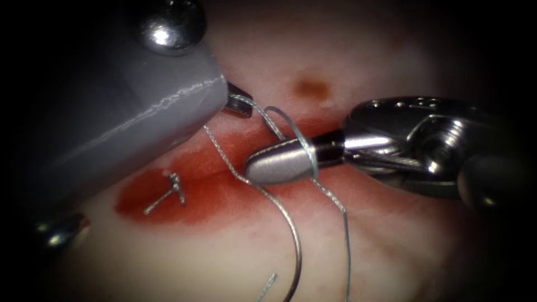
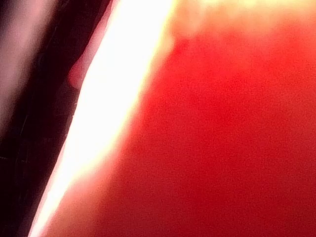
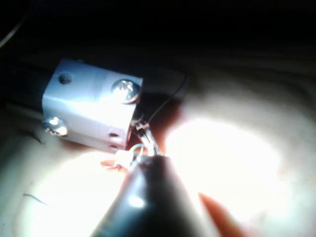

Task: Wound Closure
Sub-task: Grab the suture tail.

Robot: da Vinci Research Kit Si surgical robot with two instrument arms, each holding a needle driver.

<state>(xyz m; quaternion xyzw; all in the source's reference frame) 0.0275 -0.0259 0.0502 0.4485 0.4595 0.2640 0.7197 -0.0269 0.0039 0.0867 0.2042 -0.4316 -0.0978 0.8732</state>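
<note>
Left tool [image 1: 240, 105]: its tip sits over the far lip of the cut [image 1: 224, 187]. The jaws look pressed together on the thread [image 1: 224, 156], which leaves right from the tip. Little of the tip is exposed, so treat that grip as likely, not certain.
Right tool [image 1: 279, 163]: your jaws are pressed together over the cut, and I see nothing pinched between them. A loop [image 1: 309, 150] of thread lies around them just behind the tip.
Needle [image 1: 296, 246]: neither tool holds it. It lies on the tissue [image 1: 391, 257] on the near side of the cut, about midway along it, curving toward the near edge. It does not look to be in the tissue.
Old stitch [image 1: 168, 193]: a short knotted end sits in the red fluid [image 1: 140, 204] toward the cut's left end.
Risk, loop: it rests close to your right tip, so a small backward pull or a slackening of the left strand could let it slide off.
Risk, tangle: two strands run down past the needle toward the near edge. If you draw on either one, it may drag the loose needle or catch on its curve.
Risk, tissue: a hard pull from the left tool would act on the cut's lip, and pork belly tears easily along a stitch line.
Risk, grip: if the left tool's hold is only partial, the thread may slip once tension rises.
</note>
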